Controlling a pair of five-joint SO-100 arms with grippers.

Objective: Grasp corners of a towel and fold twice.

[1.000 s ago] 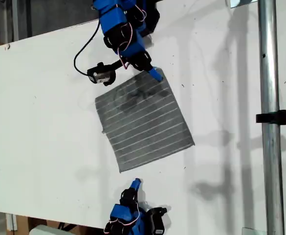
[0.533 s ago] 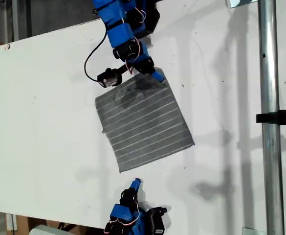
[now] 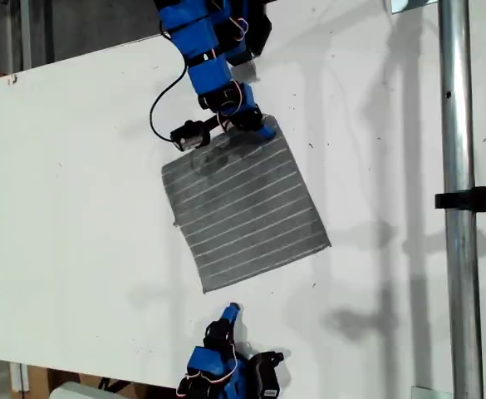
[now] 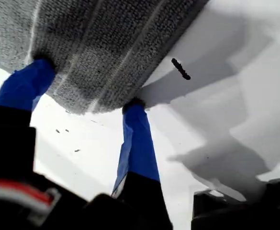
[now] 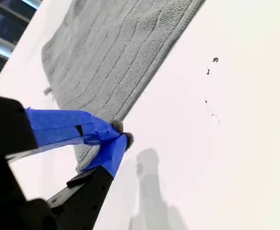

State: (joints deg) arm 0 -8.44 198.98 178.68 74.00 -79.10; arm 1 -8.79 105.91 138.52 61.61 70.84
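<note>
Nearest, my second gripper point(image 5: 117, 135) waits with jaws together, off the towel point(image 3: 243, 208), which lies flat and unfolded mid-bench point(image 3: 76, 208). Farther off, my first gripper point(image 4: 87, 91) has its jaws apart astride one corner point(image 4: 89, 103), not yet clamped. Both folds remain, I judge.

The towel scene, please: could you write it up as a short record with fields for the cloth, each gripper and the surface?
towel: dark grey with thin white stripes, lying flat and unfolded
table: white
my first gripper: open, its blue fingers astride a towel corner, at the exterior view's top
my second gripper: shut, holding nothing, beside the towel's edge near the exterior view's bottom
fold: not yet begun
</note>
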